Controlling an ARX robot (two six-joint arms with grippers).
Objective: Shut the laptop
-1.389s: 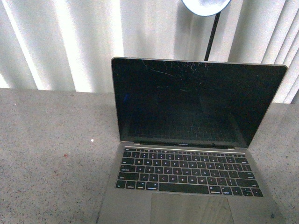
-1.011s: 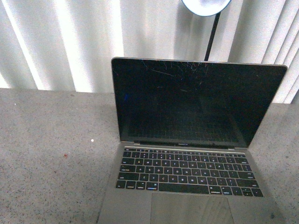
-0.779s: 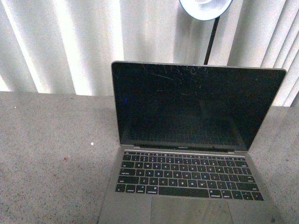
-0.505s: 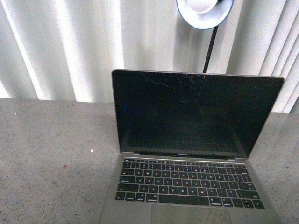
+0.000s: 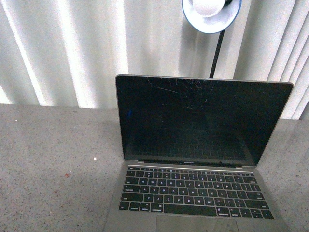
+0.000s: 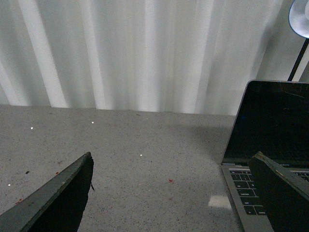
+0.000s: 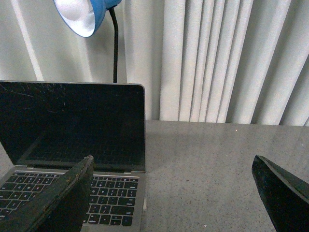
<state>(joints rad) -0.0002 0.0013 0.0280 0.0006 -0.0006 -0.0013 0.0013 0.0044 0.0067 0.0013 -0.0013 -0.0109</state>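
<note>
The laptop (image 5: 193, 159) stands open on the grey speckled table (image 5: 53, 169), its scratched black screen upright and its black keyboard facing me. Neither arm shows in the front view. My left gripper (image 6: 171, 162) is open above bare table to the left of the laptop (image 6: 270, 130), nothing between its fingers. On the other side my right gripper (image 7: 174, 164) hangs open too, over the table by the laptop (image 7: 72, 130) and its right edge, with one dark finger (image 7: 53, 200) in front of the keyboard.
A blue-shaded lamp (image 5: 211, 14) on a black stalk rises behind the laptop's screen. White pleated curtains (image 5: 72, 48) close off the back of the table. A small white patch (image 6: 219, 201) lies on the table near the laptop's left front corner.
The front view has tilted upward: the laptop sits lower in the picture and more of the lamp shows. The laptop's screen stands as it did.
</note>
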